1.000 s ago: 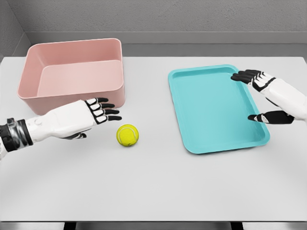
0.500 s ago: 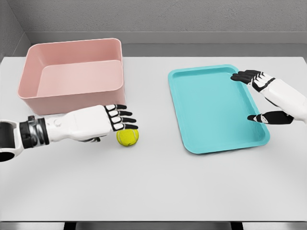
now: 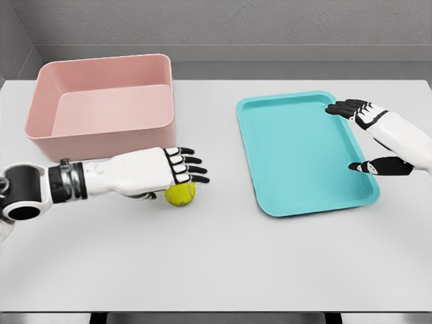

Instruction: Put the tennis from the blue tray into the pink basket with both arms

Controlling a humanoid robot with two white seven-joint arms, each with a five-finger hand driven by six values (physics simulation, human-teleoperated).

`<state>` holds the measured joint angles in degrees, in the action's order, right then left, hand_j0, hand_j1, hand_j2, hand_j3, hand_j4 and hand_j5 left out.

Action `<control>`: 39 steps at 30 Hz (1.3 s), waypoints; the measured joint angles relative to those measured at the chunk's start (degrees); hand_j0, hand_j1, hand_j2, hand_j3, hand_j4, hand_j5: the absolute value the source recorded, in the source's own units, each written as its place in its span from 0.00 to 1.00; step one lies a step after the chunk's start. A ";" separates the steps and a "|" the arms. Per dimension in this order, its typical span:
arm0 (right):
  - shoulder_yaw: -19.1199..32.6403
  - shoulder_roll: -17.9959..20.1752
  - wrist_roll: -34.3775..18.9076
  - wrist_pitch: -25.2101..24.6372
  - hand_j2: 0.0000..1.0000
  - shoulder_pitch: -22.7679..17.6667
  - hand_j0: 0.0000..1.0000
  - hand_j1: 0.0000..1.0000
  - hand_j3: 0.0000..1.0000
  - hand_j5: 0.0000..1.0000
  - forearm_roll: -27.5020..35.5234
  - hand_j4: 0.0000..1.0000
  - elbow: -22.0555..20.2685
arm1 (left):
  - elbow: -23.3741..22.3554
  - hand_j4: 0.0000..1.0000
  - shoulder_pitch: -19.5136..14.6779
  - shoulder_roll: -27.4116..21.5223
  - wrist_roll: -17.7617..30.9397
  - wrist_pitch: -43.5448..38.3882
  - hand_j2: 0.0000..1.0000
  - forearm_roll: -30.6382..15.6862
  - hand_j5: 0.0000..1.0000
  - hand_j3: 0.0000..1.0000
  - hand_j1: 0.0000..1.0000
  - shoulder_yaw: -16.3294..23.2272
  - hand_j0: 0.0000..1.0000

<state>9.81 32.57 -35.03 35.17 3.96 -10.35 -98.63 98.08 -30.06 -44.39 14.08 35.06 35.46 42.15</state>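
The left hand's fingers (image 3: 190, 168) were spread and nearly flat, reaching over the top of the tennis ball (image 3: 179, 194) and covering its upper part; they lay over it rather than closed around it, and whether the palm touched the ball could not be told. The left hand (image 3: 158, 171) hung palm-down just in front of the pink basket (image 3: 101, 104), its white forearm running back to the lower left edge of the view, where a dark wrist joint showed.

The tennis ball sat on the table (image 3: 216, 256), outside both containers: just in front of the pink basket's near right corner, and well to the basket's side of the blue tray (image 3: 304, 154). Nothing lay in the basket that could be seen, and the tray's floor was bare.

The blue tray lay flat on the table to the right of the pink basket, with a strip of table between them. On the tray's side away from the basket, the right hand (image 3: 373, 138) was held over the tray's right rim, fingers (image 3: 344, 108) loosely extended toward the tray's far corner and thumb pointing inward lower down, grasping nothing. Its arm entered from the right edge.
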 measured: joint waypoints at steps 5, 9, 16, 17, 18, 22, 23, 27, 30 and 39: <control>0.02 0.00 0.00 0.00 1.00 0.00 1.00 1.00 1.00 1.00 -0.07 1.00 0.03 | -1.58 1.00 -0.09 1.24 0.03 0.01 1.00 0.06 1.00 1.00 1.00 1.42 1.00; 0.02 0.00 0.00 0.00 1.00 0.00 1.00 1.00 1.00 1.00 -0.07 1.00 0.04 | -2.51 1.00 -0.09 1.54 0.02 0.01 1.00 -0.05 1.00 1.00 1.00 1.94 1.00; 0.02 0.01 0.00 0.00 1.00 0.00 1.00 1.00 1.00 1.00 -0.23 1.00 0.28 | -4.34 1.00 -0.62 2.53 0.01 0.01 1.00 -0.04 1.00 1.00 1.00 2.83 1.00; 0.02 0.01 0.00 0.00 1.00 0.00 1.00 1.00 1.00 1.00 -0.25 1.00 0.34 | -4.57 1.00 -0.62 2.67 0.01 0.01 1.00 -0.04 1.00 1.00 1.00 2.95 1.00; 0.02 0.02 0.00 0.00 1.00 0.00 1.00 1.00 1.00 1.00 -0.25 1.00 0.38 | -4.76 1.00 -0.62 2.77 0.01 0.01 1.00 -0.03 1.00 1.00 1.00 3.03 1.00; 0.02 0.07 0.00 0.00 1.00 0.00 1.00 1.00 1.00 1.00 -0.28 1.00 0.51 | -5.35 1.00 -0.70 3.01 0.01 0.01 1.00 -0.03 1.00 1.00 1.00 3.24 1.00; 0.04 0.07 0.00 0.00 1.00 0.00 1.00 1.00 1.00 1.00 -0.28 1.00 0.53 | -5.45 1.00 -0.79 3.06 0.01 0.01 1.00 -0.03 1.00 1.00 1.00 3.26 1.00; 0.05 0.08 0.00 0.00 1.00 0.00 1.00 1.00 1.00 1.00 -0.29 1.00 0.56 | -5.71 1.00 -0.79 3.54 0.01 0.01 1.00 0.01 1.00 1.00 1.00 3.31 1.00; 0.08 0.09 0.00 0.00 1.00 0.00 1.00 1.00 1.00 1.00 -0.29 1.00 0.57 | -5.97 1.00 -0.79 3.72 0.02 0.01 1.00 0.04 1.00 1.00 1.00 3.39 1.00; 0.11 0.09 0.00 0.00 1.00 0.00 1.00 1.00 1.00 1.00 -0.29 1.00 0.57 | -7.68 0.96 -0.79 3.87 0.03 0.01 0.96 -0.02 0.96 0.96 0.96 4.26 0.96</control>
<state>9.92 32.65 -35.03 35.17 3.96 -10.64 -98.06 90.40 -30.85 -40.52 14.11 35.07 35.45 46.41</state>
